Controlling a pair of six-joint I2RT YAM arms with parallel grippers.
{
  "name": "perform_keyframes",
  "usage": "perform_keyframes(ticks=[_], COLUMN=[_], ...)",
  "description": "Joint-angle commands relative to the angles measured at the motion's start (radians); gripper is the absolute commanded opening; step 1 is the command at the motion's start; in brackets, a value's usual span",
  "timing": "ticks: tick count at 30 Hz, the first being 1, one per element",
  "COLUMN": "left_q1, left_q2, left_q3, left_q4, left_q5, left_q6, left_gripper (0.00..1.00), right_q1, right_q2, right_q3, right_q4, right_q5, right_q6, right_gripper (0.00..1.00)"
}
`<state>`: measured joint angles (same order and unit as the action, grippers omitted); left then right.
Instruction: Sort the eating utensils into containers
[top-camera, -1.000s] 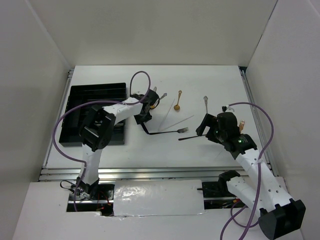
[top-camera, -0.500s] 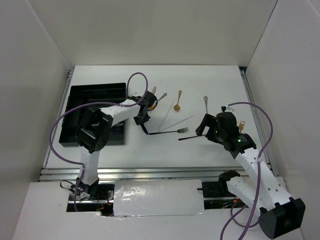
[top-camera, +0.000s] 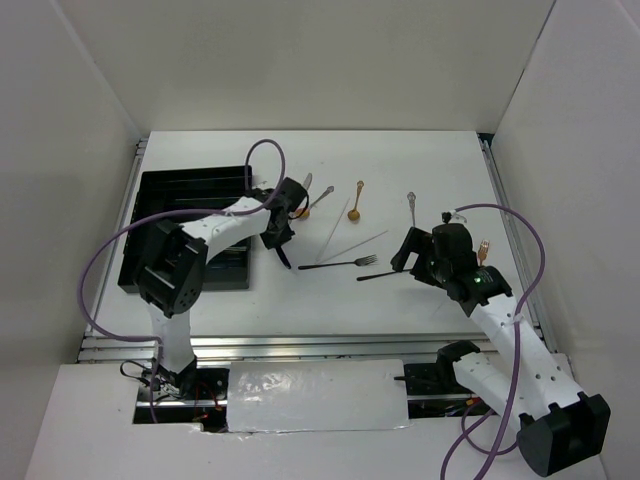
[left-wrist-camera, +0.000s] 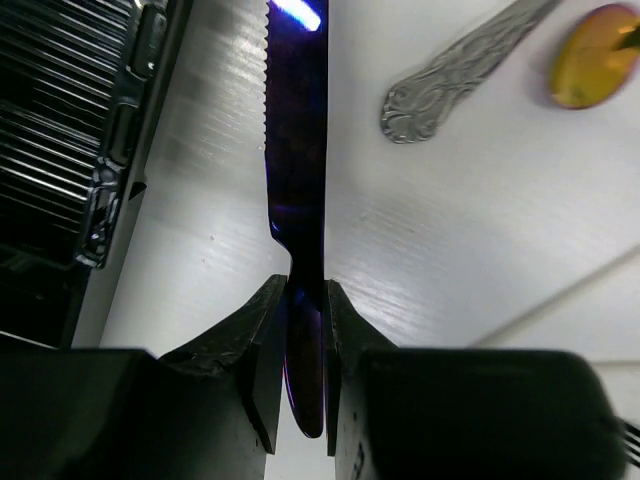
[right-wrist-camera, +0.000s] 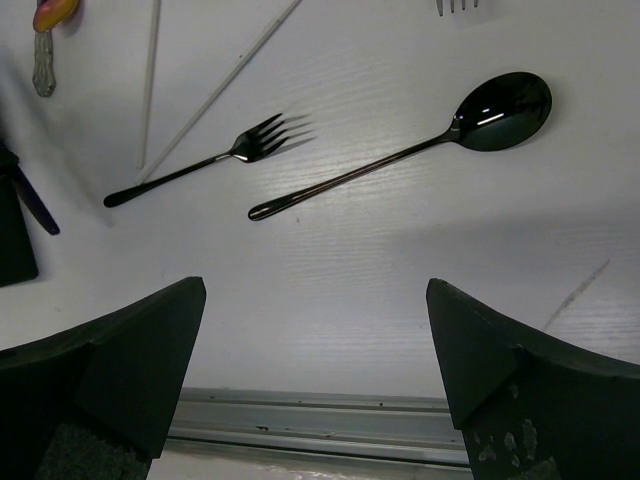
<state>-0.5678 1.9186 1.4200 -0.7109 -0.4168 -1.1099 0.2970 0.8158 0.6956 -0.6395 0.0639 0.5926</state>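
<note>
The tray (top-camera: 195, 185) sits at the table's (top-camera: 420, 170) left side. It is long, black and split into narrow compartments. From above its slots look dark, and I cannot make out what lies in them. The left wrist view shows only ribbed black floor (left-wrist-camera: 60, 130).

Just beside the tray's right edge, the left claw (left-wrist-camera: 307, 300) is pinched narrow on the blue knife (left-wrist-camera: 300, 150). It grips the handle, and the serrated blade points away over the white table. A silver handle (left-wrist-camera: 450, 75) and a gold spoon (left-wrist-camera: 590, 70) lie near the blade.

The right claw (right-wrist-camera: 312, 300) hangs wide apart, holding nothing, above the black fork (right-wrist-camera: 215, 155) and black spoon (right-wrist-camera: 400, 150). These lie side by side mid-table, with the chopsticks (right-wrist-camera: 230, 70) just beyond them.
</note>
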Motion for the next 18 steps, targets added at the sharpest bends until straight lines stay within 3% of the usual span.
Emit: perform_keyframes(ticks=[1,11,18], left_q1=[-0.001,-0.017,-0.014], left_q2=[-0.093,-0.148,-0.176], left_q3=[0.013,0.074,0.152], left_q4=[-0.004,-0.004,-0.058], left_q5=[-0.022,-0.002,-0.074], left_q6=[-0.002,0.015,-0.087], left_gripper=[0.00,0.00,0.00], right_q1=[0.008,0.010,0.010], right_q2=[-0.004,-0.003,-0.010], right_q3=[0.036,0.016,0.001], right_q4=[0.035,0.052,0.055], right_q5=[0.008,-0.004,-0.003], right_q6=[-0.016,-0.010,-0.011], right_gripper=[1.00,1.00,1.00])
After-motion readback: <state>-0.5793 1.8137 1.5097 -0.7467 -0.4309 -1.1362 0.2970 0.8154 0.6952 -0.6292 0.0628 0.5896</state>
